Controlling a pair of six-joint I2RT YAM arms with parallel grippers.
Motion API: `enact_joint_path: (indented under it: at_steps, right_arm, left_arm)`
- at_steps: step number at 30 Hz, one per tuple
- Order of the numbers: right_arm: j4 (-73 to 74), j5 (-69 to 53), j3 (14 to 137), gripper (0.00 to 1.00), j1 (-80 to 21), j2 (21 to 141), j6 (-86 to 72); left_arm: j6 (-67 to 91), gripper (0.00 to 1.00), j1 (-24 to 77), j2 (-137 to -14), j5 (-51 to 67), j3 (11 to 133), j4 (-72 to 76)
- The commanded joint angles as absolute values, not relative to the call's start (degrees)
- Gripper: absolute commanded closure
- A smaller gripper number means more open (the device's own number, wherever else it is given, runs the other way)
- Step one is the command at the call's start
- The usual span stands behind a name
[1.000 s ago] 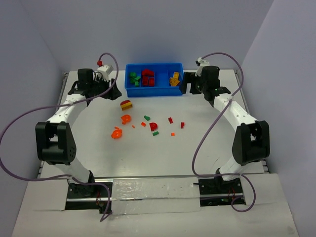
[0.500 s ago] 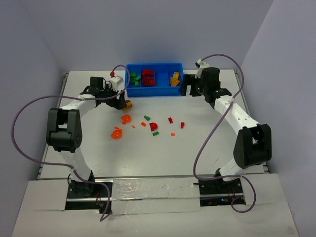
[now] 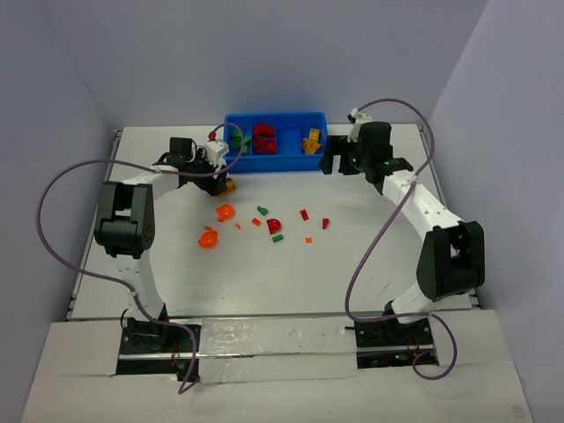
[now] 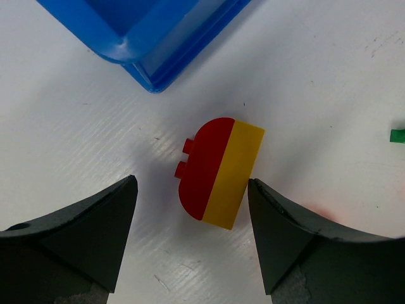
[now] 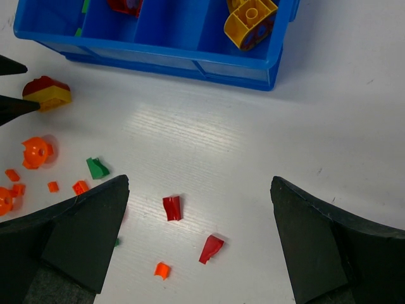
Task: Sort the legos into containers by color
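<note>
A white counter point(image 3: 370, 264) carried a blue tray point(image 3: 275, 165) at its far edge. The tray's compartments held green, red and yellow legos point(image 3: 264, 141), and more small pieces lay loose mid-counter. The right pincer point(image 5: 199, 187) hung near the tray's right end with its fingers wide apart and empty. The left pincer point(image 4: 192, 183), also apart and holding nothing, straddled a red-and-yellow brick point(image 4: 221, 171) lying on the counter just near the tray's left corner. The brick's long axis ran across the fingers' closing line, slightly tilted. The left pincer was by far the nearer.
</note>
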State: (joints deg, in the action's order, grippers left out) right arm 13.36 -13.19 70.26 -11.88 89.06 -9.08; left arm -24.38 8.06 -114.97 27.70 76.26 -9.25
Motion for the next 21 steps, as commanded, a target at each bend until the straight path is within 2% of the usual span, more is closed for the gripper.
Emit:
enact_joint_path:
  at_steps: [1, 12, 18, 21]
  right_arm:
    - [13.45, -13.55, 71.28, 0.0, -12.46, 86.85, -8.1]
    - [13.86, -14.26, 70.93, 0.0, -12.51, 86.4, -8.17]
    - [13.89, -14.69, 70.73, 0.0, -12.58, 86.21, -8.34]
    - [13.9, -14.68, 70.48, 0.0, -12.57, 85.86, -8.16]
  left_arm:
    - [-29.0, 0.21, 8.93, -115.56, 30.14, 78.15, -6.93]
    - [-33.56, 0.33, 9.61, -114.99, 32.14, 77.41, -10.0]
    - [-34.45, 0.32, 9.67, -113.75, 31.92, 74.97, -10.3]
    - [-34.37, 0.36, 9.71, -114.16, 32.06, 75.07, -10.92]
